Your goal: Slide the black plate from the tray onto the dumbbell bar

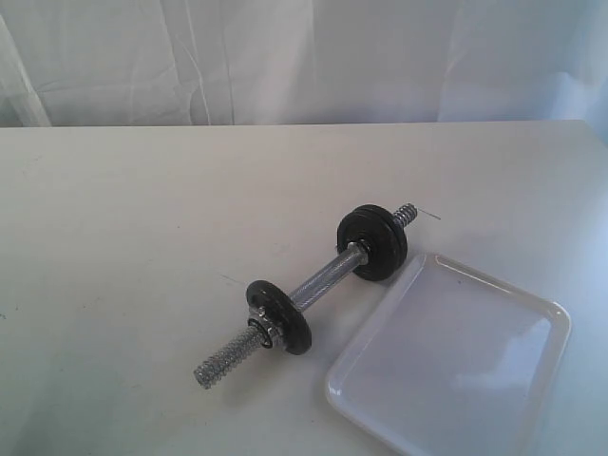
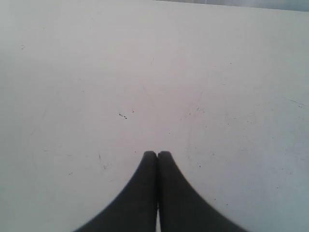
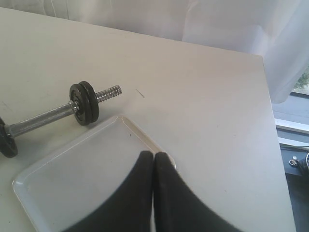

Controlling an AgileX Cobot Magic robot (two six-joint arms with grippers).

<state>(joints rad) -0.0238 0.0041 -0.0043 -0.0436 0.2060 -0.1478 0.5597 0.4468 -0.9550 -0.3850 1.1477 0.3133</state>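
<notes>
On the table, dumbbell bar lying diagonally near the middle, just beside the tray, which is sitting toward the near right corner. Black plate riding on the bar's far end, pressing against a second disc (third disc sitting at the near end). Left end effector hanging over the table, fingers together. Right end effector hanging above the tray, fingers likewise together.

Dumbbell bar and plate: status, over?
Left claw shut, empty. Right claw shut, empty, near the tray. No plate seen on tray; dumbbell bar carries three black discs. Nothing blocking.
</notes>
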